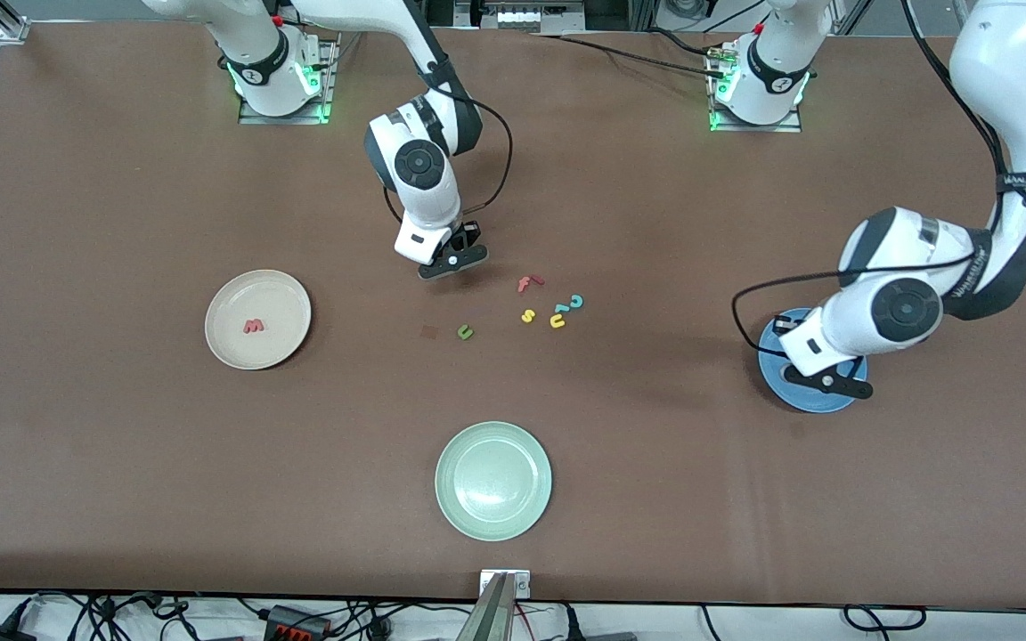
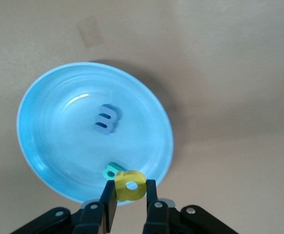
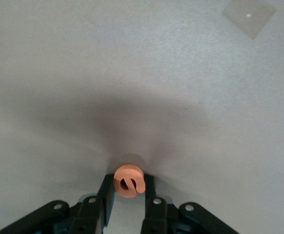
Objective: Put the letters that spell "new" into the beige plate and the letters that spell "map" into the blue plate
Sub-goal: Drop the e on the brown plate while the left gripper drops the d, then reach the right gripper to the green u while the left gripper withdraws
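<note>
Three plates: beige plate [image 1: 226, 343] holds one w [image 1: 253, 327]; blue plate [image 2: 54, 146] holds m [image 2: 106, 120] and p [image 2: 112, 170]. Several letters lie loose at two o'clock from the beige plate. Left gripper [image 2: 130, 200] pinches the yellow a [image 2: 130, 185]; right gripper [image 3: 128, 197] pinches the orange e [image 3: 129, 180].

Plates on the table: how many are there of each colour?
Beige plate: 1
Pale green plate: 1
Blue plate: 1
Total: 3
</note>
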